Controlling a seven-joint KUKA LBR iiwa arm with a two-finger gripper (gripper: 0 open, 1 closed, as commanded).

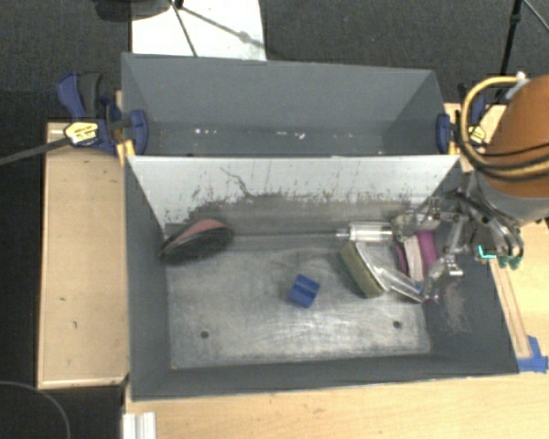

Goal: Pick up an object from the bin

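Well to the right of the blue block (303, 291), close to the right wall of the bin (284, 347), sits a magenta thing (425, 248). It is narrow and glossy, and its exact shape is hard to make out among the parts around it. The tool (436, 280) is down at this thing's near end, touching it or just beside it. I cannot tell whether the tool is apart, together, or clamped on anything.

A curved piece of clear plastic (393, 282) lies against the magenta thing on the side toward the blue block. Next to it is an olive-green pad (359, 271), a thick, dull, soft-looking slab that is tilted with one edge up. It is the nearest of the cluster to the blue block.

Up and to the right of the blue block, near the back wall, a clear tube with a pale cap (371, 234) lies on its side. The blue block itself is small, matte and squarish, and rests alone on the scratched grey metal floor.

Well to the left of the block, at the foot of the back wall, lies an oval brush (197, 239), dark at the rim with a dusty pink top. Far to the block's upper right, a rounded orange cover (531, 131) with yellow and black cables caps the arm's wrist above the bin's rim.
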